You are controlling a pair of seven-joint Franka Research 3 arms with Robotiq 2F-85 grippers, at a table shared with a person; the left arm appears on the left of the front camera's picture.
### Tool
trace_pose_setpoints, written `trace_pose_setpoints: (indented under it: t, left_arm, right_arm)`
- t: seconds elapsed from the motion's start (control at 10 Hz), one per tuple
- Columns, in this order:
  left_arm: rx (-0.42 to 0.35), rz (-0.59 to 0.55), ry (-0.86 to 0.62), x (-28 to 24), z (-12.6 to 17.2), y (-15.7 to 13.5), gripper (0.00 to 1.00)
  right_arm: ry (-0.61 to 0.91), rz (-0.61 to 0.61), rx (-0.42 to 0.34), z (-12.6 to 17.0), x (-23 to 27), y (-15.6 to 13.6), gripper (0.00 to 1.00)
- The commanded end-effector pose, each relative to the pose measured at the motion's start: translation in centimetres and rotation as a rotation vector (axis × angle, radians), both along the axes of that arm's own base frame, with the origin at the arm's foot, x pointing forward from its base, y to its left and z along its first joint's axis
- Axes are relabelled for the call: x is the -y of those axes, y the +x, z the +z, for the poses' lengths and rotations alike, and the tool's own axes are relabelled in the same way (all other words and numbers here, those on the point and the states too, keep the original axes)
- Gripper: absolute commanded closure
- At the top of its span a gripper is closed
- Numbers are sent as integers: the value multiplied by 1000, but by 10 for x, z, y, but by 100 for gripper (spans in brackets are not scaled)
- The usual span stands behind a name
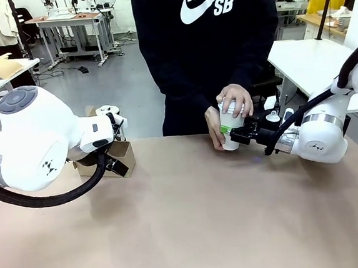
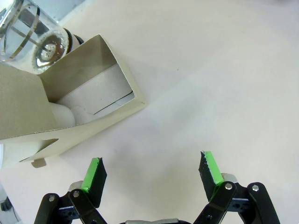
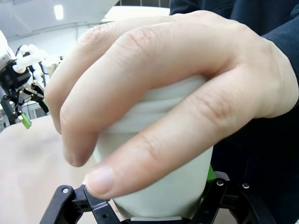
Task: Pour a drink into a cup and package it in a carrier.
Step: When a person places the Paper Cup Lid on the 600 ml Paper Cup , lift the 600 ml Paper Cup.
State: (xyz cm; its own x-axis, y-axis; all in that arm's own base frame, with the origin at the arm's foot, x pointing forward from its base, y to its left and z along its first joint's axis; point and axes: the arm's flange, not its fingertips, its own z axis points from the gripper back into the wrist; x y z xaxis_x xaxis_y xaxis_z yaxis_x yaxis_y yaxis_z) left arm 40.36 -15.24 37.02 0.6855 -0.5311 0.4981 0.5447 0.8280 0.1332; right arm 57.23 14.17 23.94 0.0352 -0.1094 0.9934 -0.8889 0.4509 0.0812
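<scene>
The white paper cup (image 1: pixel 230 141) is held above the table near the far edge, and my right gripper (image 1: pixel 236 133) is shut on its side. A person's hands (image 1: pixel 233 98) press down on its white lid. In the right wrist view the hand (image 3: pixel 163 93) covers the top of the cup (image 3: pixel 159 196), which sits between my fingers. My left gripper (image 2: pixel 152 172) hangs open over bare table, just beside the brown cardboard carrier (image 2: pixel 70 107), also seen at the far left (image 1: pixel 124 152). The glass press jug (image 2: pixel 32 32) stands behind the carrier; its glass looks clear here.
The tan table (image 1: pixel 186 221) stretches wide in front of both arms. My left arm's bulky white body (image 1: pixel 35 143) fills the left side. The person's dark torso (image 1: pixel 209 43) stands right behind the cup. Other tables stand farther back.
</scene>
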Motion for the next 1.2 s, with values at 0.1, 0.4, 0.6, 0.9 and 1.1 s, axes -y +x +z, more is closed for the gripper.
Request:
trace_pose_setpoints:
  t: [0.1, 0.4, 0.6, 0.9, 1.1]
  left_arm:
    - [0, 0, -2, 0, 0, 0, 0]
    - [0, 0, -2, 0, 0, 0, 0]
    - [0, 0, -2, 0, 0, 0, 0]
    - [0, 0, -2, 0, 0, 0, 0]
    - [0, 0, -2, 0, 0, 0, 0]
  right_arm:
    - [6, -1, 10, 6, -2, 2, 19]
    - [6, -1, 10, 6, -2, 2, 19]
    - [6, -1, 10, 6, -2, 2, 19]
    - [6, -1, 10, 6, -2, 2, 19]
    - [6, -1, 10, 6, -2, 2, 19]
